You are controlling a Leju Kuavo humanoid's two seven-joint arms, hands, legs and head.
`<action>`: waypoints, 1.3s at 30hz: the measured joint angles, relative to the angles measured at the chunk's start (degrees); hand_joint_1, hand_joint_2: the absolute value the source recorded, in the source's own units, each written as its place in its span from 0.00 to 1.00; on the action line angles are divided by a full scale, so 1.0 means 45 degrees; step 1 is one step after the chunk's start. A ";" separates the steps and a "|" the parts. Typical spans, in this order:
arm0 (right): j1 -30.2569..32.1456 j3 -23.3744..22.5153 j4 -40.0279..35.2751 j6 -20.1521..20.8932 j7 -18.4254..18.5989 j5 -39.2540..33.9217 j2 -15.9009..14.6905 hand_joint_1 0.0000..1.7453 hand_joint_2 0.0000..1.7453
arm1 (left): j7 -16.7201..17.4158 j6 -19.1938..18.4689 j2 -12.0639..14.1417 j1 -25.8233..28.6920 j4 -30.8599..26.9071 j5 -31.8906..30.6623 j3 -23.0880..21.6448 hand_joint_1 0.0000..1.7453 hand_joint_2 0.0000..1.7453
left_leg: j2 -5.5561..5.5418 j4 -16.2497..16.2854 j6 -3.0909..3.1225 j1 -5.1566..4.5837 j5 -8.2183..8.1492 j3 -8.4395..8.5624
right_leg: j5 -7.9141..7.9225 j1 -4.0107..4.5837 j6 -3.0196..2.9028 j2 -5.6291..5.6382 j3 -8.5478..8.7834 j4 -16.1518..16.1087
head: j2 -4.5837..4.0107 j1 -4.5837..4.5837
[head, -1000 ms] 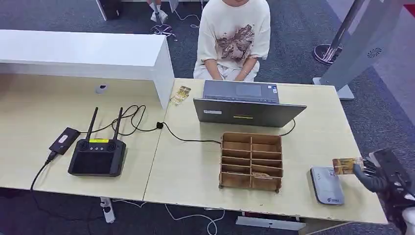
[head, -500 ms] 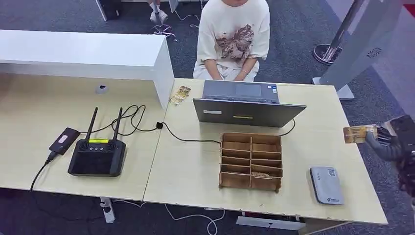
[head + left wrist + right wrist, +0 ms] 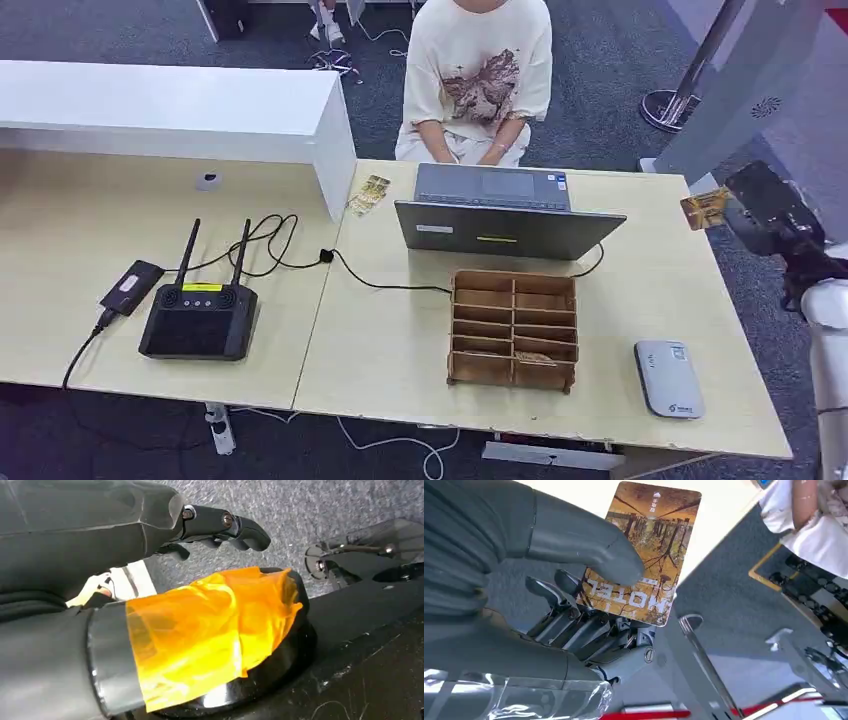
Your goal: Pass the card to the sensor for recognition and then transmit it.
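In the left wrist view the left robot hand (image 3: 220, 527) hangs over grey carpet, its dark fingers extended with nothing in them; an orange film hides much of the picture. On the pale wood table (image 3: 400, 340), a slotted wooden box (image 3: 513, 329) sits centre, a grey sensor (image 3: 668, 378) lower right. At the right edge, the right robot hand (image 3: 765, 208) pinches the glossy card (image 3: 704, 208) past the table's far corner.

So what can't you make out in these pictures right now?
- Card: lower part covered by the right robot hand thumb, right wrist view.
- Small cards by the white counter: print too small, head view.
- Left robot hand: orange film hides much.
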 joint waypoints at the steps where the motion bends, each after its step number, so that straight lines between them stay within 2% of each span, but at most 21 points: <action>1: -0.0238 0.0107 0.0024 -0.0054 0.0039 0.0306 0.0102 1.00 1.00 | 0.0073 -0.0010 -0.0010 -0.0006 0.0000 0.0000 0.0029 0.00 0.00 | -0.0001 0.0000 0.0000 0.0000 0.0000 0.0000 | 0.0000 0.0000 0.0000 -0.0001 0.0000 0.0001 | 0.0000 0.0000; 7: -0.1574 0.0888 0.0126 -0.0773 0.0611 0.3497 0.1052 1.00 1.00 | 0.0194 -0.0015 -0.0058 -0.0023 0.0000 -0.0146 0.0102 0.00 0.00 | -0.0005 0.0000 -0.0017 0.0004 0.0012 -0.0001 | 0.0004 0.0004 -0.0007 -0.0002 -0.0008 0.0009 | 0.0000 0.0000; 11: -0.2249 0.1117 0.0146 -0.0758 0.0690 0.5406 0.1807 1.00 1.00 | 0.0194 -0.0005 -0.0107 -0.0039 0.0000 -0.0229 0.0102 0.00 0.00 | -0.0003 0.0000 -0.0018 0.0004 0.0013 -0.0003 | 0.0004 0.0004 -0.0008 -0.0001 -0.0014 0.0017 | 0.0000 -0.0005; 16: -0.2996 0.1306 0.0286 -0.0651 0.0714 0.6852 0.2709 1.00 1.00 | 0.0194 0.0000 -0.0112 -0.0049 0.0000 -0.0311 0.0102 0.00 0.00 | 0.0000 0.0000 -0.0020 0.0007 0.0014 0.0000 | 0.0005 0.0006 -0.0009 0.0003 -0.0017 0.0019 | 0.0000 0.0000; 25: -0.3481 0.1509 0.0490 -0.0593 0.0617 0.7714 0.3515 1.00 1.00 | 0.0194 -0.0033 -0.0117 -0.0049 0.0000 -0.0340 0.0102 0.00 0.00 | -0.0026 0.0000 -0.0029 0.0005 0.0021 -0.0017 | 0.0007 0.0004 -0.0009 -0.0017 -0.0016 0.0019 | 0.0000 0.0005; 39: -0.4641 0.2642 0.1632 -0.0612 0.0185 0.9918 0.5362 1.00 1.00 | 0.0316 -0.0107 -0.0223 -0.0083 0.0000 -0.0860 0.0058 0.00 0.00 | -0.0024 0.0000 -0.0039 0.0009 0.0034 -0.0013 | 0.0008 0.0007 -0.0014 -0.0009 -0.0029 0.0030 | 0.0000 0.0005</action>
